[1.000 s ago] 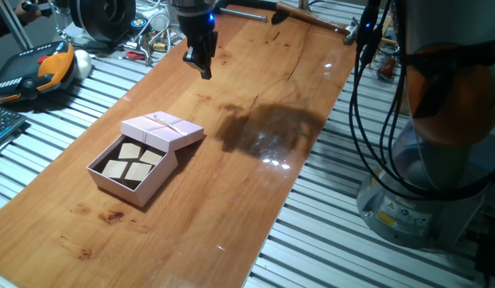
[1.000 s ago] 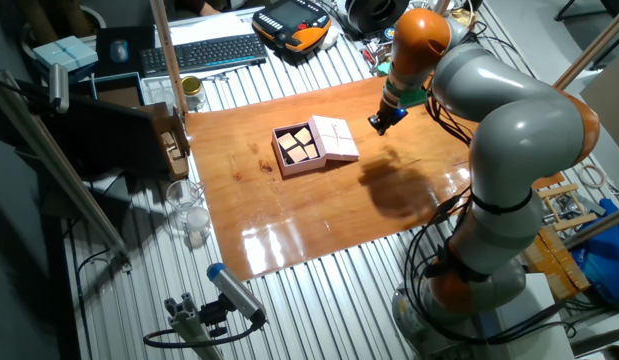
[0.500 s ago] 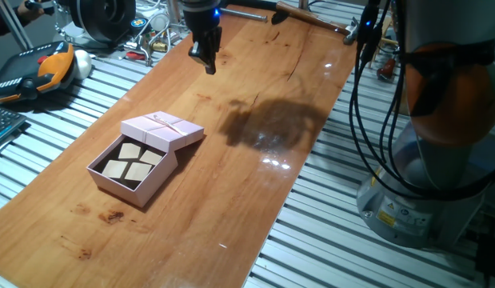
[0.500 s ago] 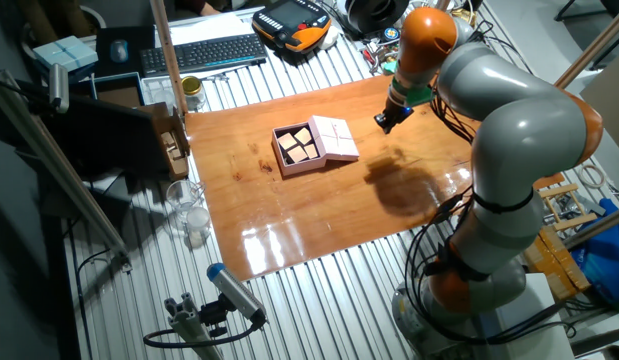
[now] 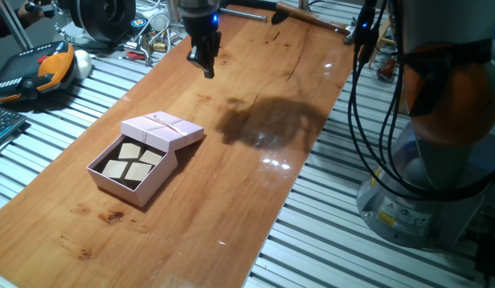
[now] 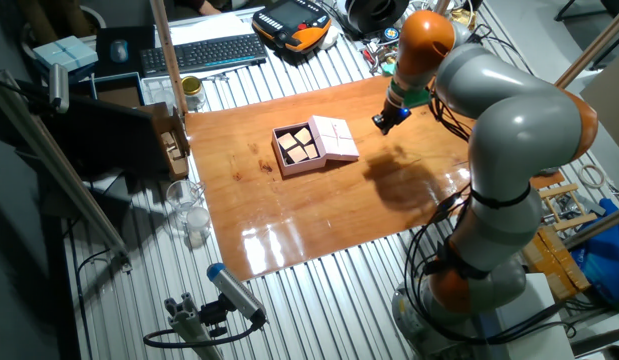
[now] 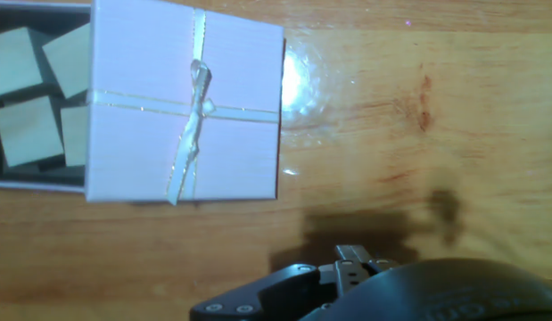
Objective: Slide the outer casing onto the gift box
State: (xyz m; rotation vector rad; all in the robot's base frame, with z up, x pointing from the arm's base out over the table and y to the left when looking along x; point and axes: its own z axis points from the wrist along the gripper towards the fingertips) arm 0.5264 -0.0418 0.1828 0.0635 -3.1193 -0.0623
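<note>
Your gripper has barely drifted, empty with fingers apparently closed, so bring it low behind the outer casing, half over the gift box, and push squarely.

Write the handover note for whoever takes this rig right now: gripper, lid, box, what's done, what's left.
Gripper: empty, raised above the far part of the table, away from the box; it is shut.
Lid: ribbon side up, lying partly over one end of the gift box, not square to it.
Box: near the table's edge, four tan squares still uncovered.
Done: lid is started on the box.
Left: reach the lid and slide it fully across.
</note>
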